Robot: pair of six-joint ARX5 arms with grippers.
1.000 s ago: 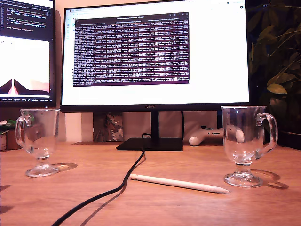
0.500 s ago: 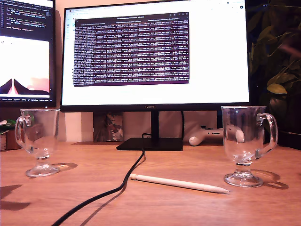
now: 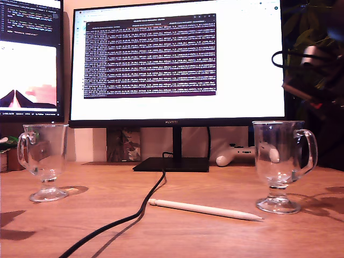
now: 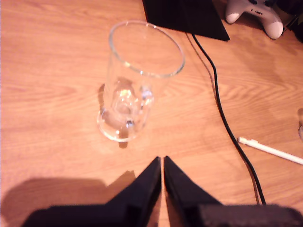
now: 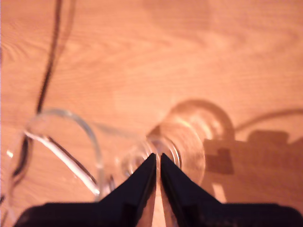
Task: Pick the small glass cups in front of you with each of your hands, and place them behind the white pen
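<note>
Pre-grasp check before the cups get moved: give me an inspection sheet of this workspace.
Surface: wooden desk, no spills seen.
Job's things: one glass cup upright at the exterior view's left, the other glass cup upright at its right; white pen lying between them, tip near the right one's foot.
Clutter: white game controller by the monitor stand.
Grippers: my first tool shut, short of the cup at the exterior view's left; my second tool shut, above the other cup.
Cables: black cable runs from the stand toward the camera, close past the pen's blunt end.
Surroundings: large monitor, second screen, plant.
</note>
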